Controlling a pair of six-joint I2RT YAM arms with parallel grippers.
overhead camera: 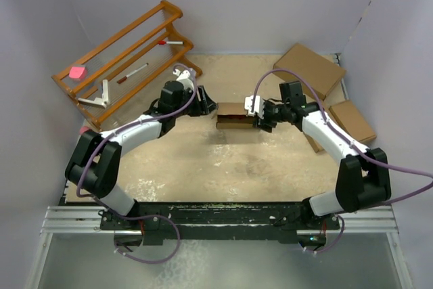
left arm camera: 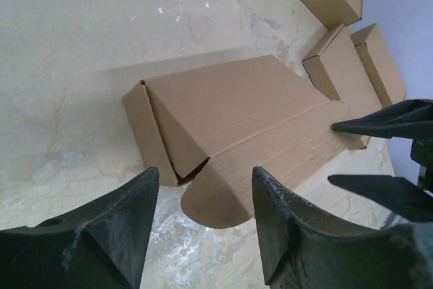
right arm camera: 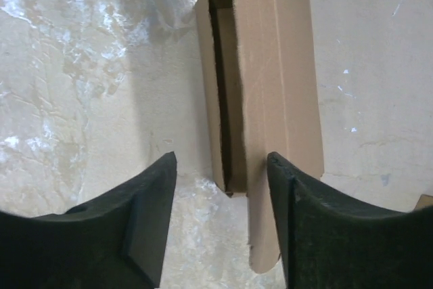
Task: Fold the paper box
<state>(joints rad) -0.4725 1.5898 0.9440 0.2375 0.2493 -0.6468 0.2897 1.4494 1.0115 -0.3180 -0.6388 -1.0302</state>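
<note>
The paper box (overhead camera: 233,116) lies mid-table as a shallow brown cardboard box, its lid panel folded loosely over the top. In the left wrist view the paper box (left arm camera: 230,120) has a rounded flap pointing toward my left gripper (left arm camera: 203,197). That gripper is open, and the flap lies between its fingers without touching them. From the right, my right gripper (right arm camera: 220,174) is open at the other end of the paper box (right arm camera: 260,72). The lid's edge reaches down beside its right finger (right arm camera: 284,187). From above, the left gripper (overhead camera: 206,104) and right gripper (overhead camera: 259,120) flank the box.
A wooden rack (overhead camera: 122,59) stands at the back left, with a pink block (overhead camera: 78,71) and markers on it. A large ready-made brown box (overhead camera: 310,69) and a smaller one (overhead camera: 352,121) sit at the back right, close behind the right arm.
</note>
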